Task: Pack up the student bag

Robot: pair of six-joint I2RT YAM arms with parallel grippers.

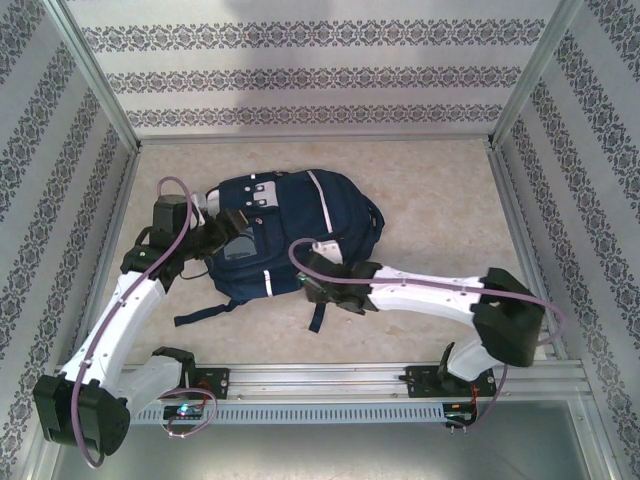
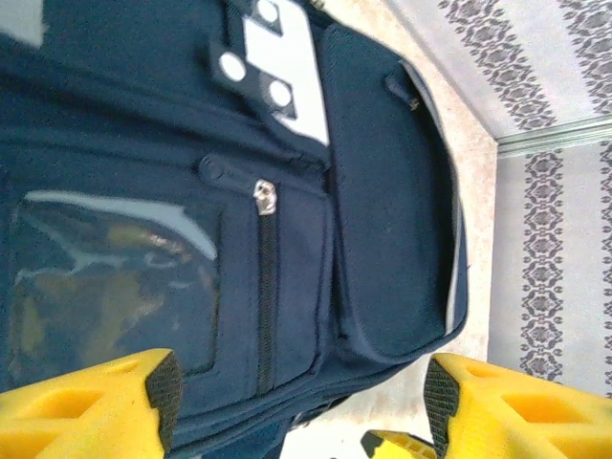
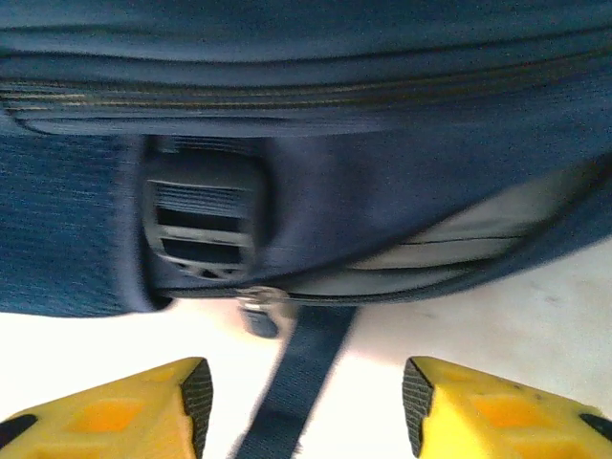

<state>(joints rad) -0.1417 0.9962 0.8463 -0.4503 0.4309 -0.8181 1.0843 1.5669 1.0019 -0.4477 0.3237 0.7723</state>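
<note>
Top external — left gripper [image 2: 301, 392] & right gripper [image 3: 306, 392] spread, empty, at student bag [image 1: 310, 215]; right shd pinch zip pull [image 3: 256, 308] squarely — left steadies.

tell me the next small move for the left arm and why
Probably ease the left gripper forward onto the silver zipper pull of the student bag: its jaws stand open and empty, and that front pocket zip looks shut.
</note>
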